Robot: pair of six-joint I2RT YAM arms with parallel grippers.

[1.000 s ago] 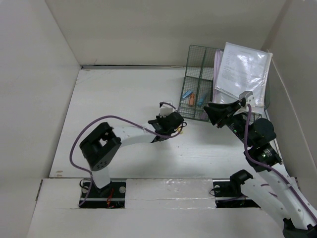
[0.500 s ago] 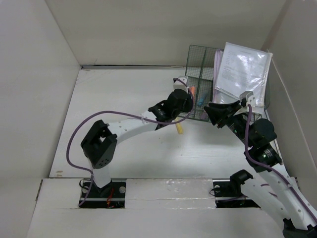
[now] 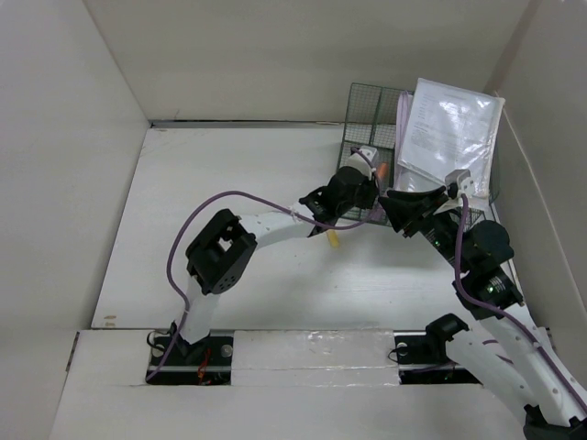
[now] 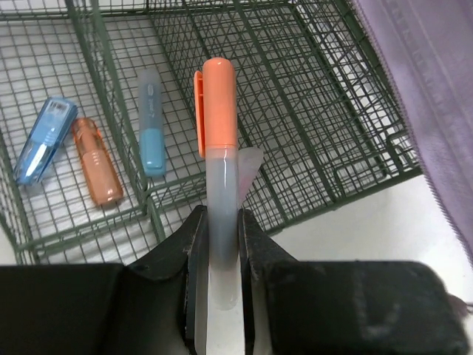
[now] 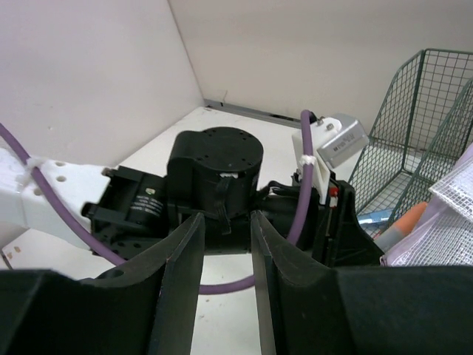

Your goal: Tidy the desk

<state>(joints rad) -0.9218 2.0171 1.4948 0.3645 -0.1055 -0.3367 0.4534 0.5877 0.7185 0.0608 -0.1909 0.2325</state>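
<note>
White wall panels (image 3: 275,55) box in the large matte-white rectangular desk (image 3: 229,174), which fills the middle of the overhead view. At its upper right stands a dark green wire-mesh organizer (image 3: 367,115) with a clear plastic sleeve of printed papers (image 3: 449,128) leaning in it. The left gripper (image 4: 219,237) is over the rack's front edge, clamped tight on a translucent marker with an orange cap (image 4: 219,111). The right gripper (image 5: 224,222) hovers just beside that wrist, fingers partly apart, holding nothing. Inside the rack, a blue translucent pen (image 4: 44,140) and a short orange pen (image 4: 96,163) share one compartment. A pale blue-tipped marker (image 4: 151,126) lies just past the divider.
</note>
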